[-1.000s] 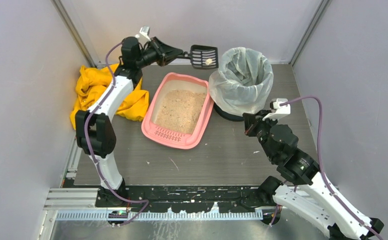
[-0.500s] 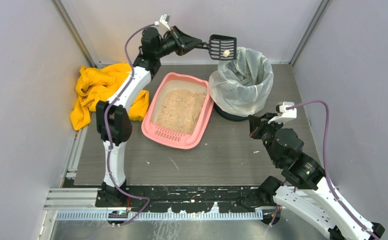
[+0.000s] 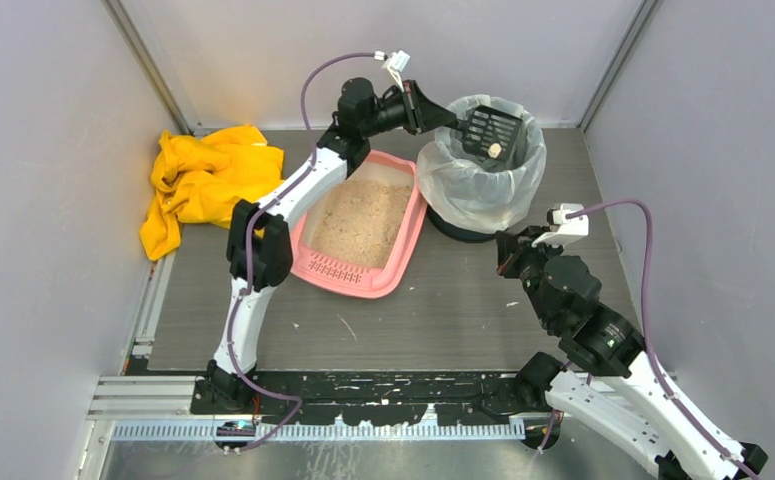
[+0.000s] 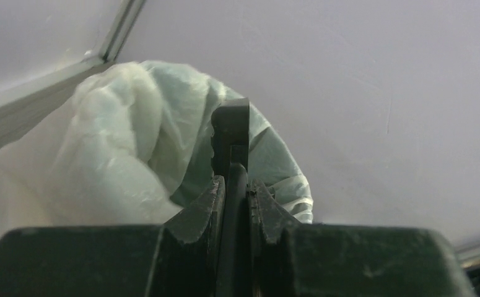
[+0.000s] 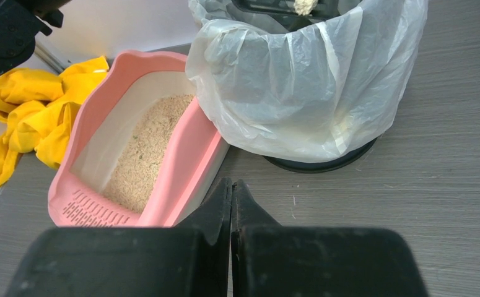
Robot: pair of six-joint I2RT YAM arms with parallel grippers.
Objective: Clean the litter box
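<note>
**A:** So, what changed up top?

**B:** My left fingers (image 3: 433,112) have swung the scoop (image 3: 491,130) across from beyond the box (image 3: 347,279) into the mouth of the bin (image 3: 468,195), and it is now tipped down. The clump (image 3: 496,150) still sits on it. I'd say this load is out of the litter but not yet dumped.

**A:** And the box?

**B:** It's on the surface (image 3: 413,320), just beside the bin on its left. That puts it below and behind my left fingers, apart from them.

**A:** Left wrist?

**B:** The fingers are clenched on the scoop's handle. The scoop shows edge-on against the bin's liner, and no box is in view.

**A:** Right wrist?

**B:** My right fingers (image 5: 231,204) are pressed together with nothing between them. The box lies near, ahead and to their left, with litter inside. The bin stands ahead to the right, and the clump shows at its top.
</note>
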